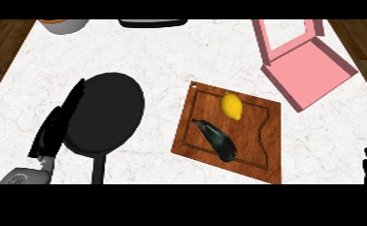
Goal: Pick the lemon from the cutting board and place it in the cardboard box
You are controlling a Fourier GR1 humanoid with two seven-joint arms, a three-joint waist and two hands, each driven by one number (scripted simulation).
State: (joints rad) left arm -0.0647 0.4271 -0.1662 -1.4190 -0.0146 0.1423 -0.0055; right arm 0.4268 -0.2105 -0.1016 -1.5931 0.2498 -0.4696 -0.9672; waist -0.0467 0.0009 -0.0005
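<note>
At the lower left of the head view, the left hand (54, 133) rises from its grey forearm beside a black frying pan (104, 112), fingers straight and together, holding nothing; its posture suggests rest rather than reach. To the right of this hand, beyond the pan, lies the wooden cutting board (254, 145), set at an angle. The lemon (231, 106) sits on the board's upper part, with a dark eggplant (217, 140) just below it, apart from it. Farther right and up from the hand, the pink cardboard box (308, 72) stands open, lid raised, so the lemon can go in from above. At the right edge a dark sliver is probably the right hand (365, 164); its fingers cannot be made out. The pick is judged not yet begun. A bowl (64, 24) and a dark object (153, 23) lie at the far edge.
</note>
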